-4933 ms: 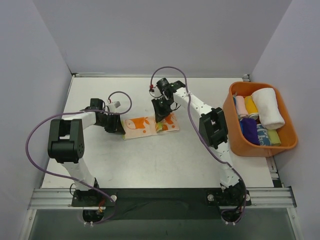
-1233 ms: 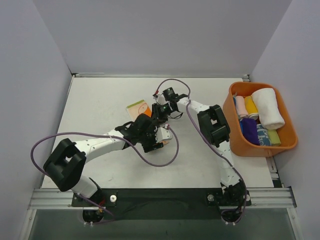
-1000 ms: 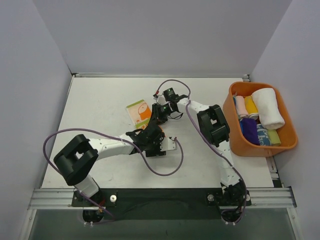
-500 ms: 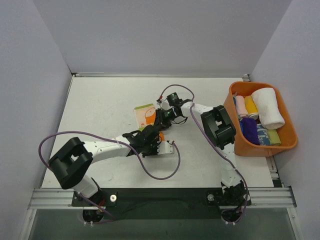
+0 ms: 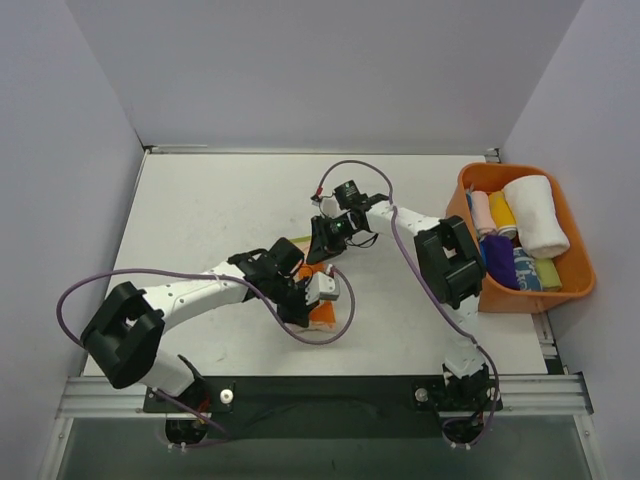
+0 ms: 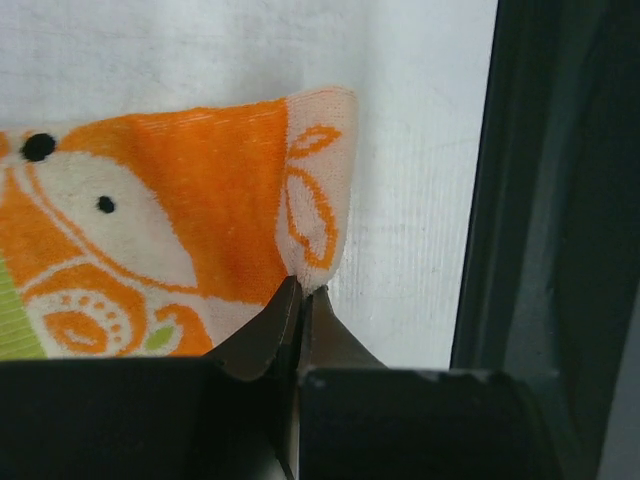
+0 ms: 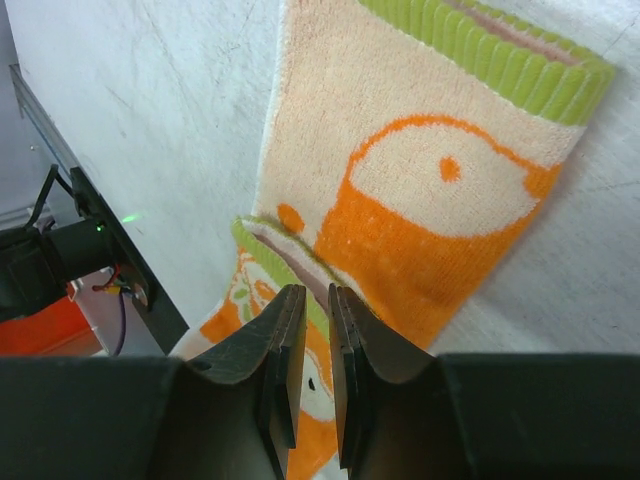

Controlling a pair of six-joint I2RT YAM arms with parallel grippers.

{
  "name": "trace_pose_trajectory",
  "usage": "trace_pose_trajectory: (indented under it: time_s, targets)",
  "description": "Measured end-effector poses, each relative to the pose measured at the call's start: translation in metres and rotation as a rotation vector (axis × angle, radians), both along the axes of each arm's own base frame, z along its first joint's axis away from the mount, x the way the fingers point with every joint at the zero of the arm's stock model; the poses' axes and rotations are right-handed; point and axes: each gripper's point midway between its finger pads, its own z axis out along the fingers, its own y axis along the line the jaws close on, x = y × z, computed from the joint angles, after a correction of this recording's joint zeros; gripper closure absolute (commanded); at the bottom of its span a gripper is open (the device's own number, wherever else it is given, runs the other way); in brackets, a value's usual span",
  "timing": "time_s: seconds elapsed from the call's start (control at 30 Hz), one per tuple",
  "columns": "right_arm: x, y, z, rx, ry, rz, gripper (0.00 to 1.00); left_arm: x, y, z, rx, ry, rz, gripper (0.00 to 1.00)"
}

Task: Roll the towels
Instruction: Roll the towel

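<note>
Towel (image 6: 180, 200) corner, hidden overhead, sits in left gripper (image 6: 300, 290).

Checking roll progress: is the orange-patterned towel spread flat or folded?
Folded: towel has a green hem doubled over its middle, right wrist view.

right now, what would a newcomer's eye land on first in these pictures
The cream and orange towel in the middle of the table, held by the left arm: the left end effector is shut on an orange edge near its corner, the right end effector is slightly open over a green-trimmed fold. Next, the orange bin at the table's right edge, packed with rolled towels.
</note>
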Motion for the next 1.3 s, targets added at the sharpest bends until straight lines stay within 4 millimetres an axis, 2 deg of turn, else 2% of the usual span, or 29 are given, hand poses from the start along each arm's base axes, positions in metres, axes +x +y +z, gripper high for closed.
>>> trace_pose_trajectory:
  time_s: [0.13, 0.23, 0.37, 0.7, 0.8, 1.0, 1.13, 1.3]
  targets:
    - [-0.002, 0.0, -0.008, -0.02, -0.005, 0.019, 0.83, 0.02, -0.002, 0.018, -0.061, 0.087, 0.078, 0.98]
    - [-0.009, 0.001, -0.023, -0.044, 0.013, 0.043, 0.84, 0.04, -0.002, 0.029, -0.102, 0.124, 0.133, 0.98]
    - [-0.021, 0.003, -0.035, -0.067, 0.036, 0.072, 0.84, 0.066, 0.0, 0.035, -0.131, 0.154, 0.189, 0.96]
    - [-0.023, 0.003, -0.036, -0.07, 0.021, 0.095, 0.84, 0.103, 0.021, -0.001, -0.084, 0.252, 0.311, 0.94]
    - [-0.023, 0.003, -0.036, -0.07, 0.019, 0.098, 0.84, 0.11, 0.027, -0.008, -0.081, 0.258, 0.333, 0.89]
    - [-0.02, 0.001, -0.033, -0.089, 0.003, 0.102, 0.72, 0.115, 0.026, -0.02, -0.077, 0.265, 0.338, 0.83]
    - [-0.016, -0.005, -0.025, -0.108, -0.026, 0.097, 0.69, 0.115, 0.026, -0.029, -0.066, 0.281, 0.341, 0.82]
    - [0.002, -0.026, -0.005, -0.106, -0.042, 0.034, 0.61, 0.116, 0.026, -0.028, -0.07, 0.279, 0.341, 0.82]
